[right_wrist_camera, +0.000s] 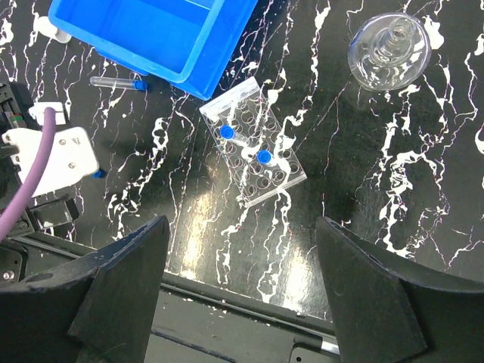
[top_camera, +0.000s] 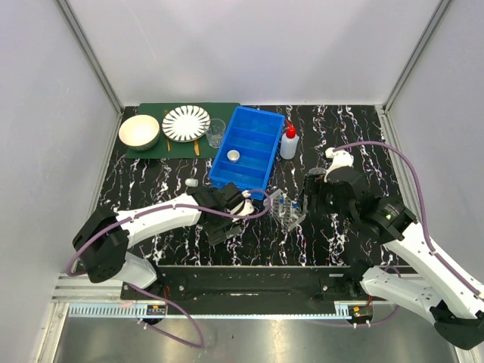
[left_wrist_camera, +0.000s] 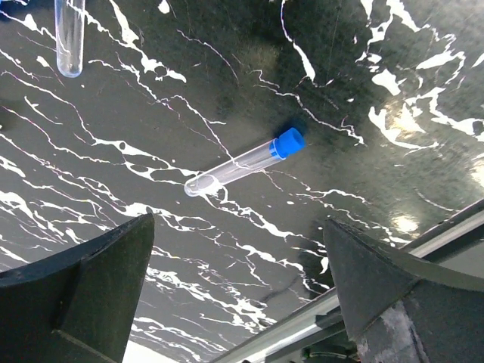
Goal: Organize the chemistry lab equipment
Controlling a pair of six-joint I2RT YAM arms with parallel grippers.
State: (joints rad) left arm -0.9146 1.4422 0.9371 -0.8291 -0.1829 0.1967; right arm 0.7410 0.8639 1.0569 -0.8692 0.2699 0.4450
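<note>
The clear plastic tube rack point(top_camera: 286, 212) stands between my grippers and holds two blue-capped tubes point(right_wrist_camera: 263, 156); it also shows in the right wrist view point(right_wrist_camera: 253, 140). One blue-capped tube point(left_wrist_camera: 246, 161) lies flat on the table beyond my left gripper point(left_wrist_camera: 238, 302), which is open and empty above the table point(top_camera: 225, 219). Another tube point(right_wrist_camera: 117, 82) lies by the bin's near edge. My right gripper point(right_wrist_camera: 242, 295) is open and empty, hovering just right of the rack point(top_camera: 311, 198). The white red-nozzled squeeze bottle point(top_camera: 288, 142) stands right of the bin. The small beaker point(top_camera: 215, 132) stands left of it. A small round lid point(top_camera: 233, 156) lies inside the bin.
The big blue compartmented bin point(top_camera: 257, 128) sits at the back centre. The striped plate point(top_camera: 186, 123) and cream bowl point(top_camera: 139, 131) rest on a green mat point(top_camera: 227, 110). A clear round glass piece point(right_wrist_camera: 389, 49) sits right of the rack. A small white item point(top_camera: 191, 182) lies left of the bin.
</note>
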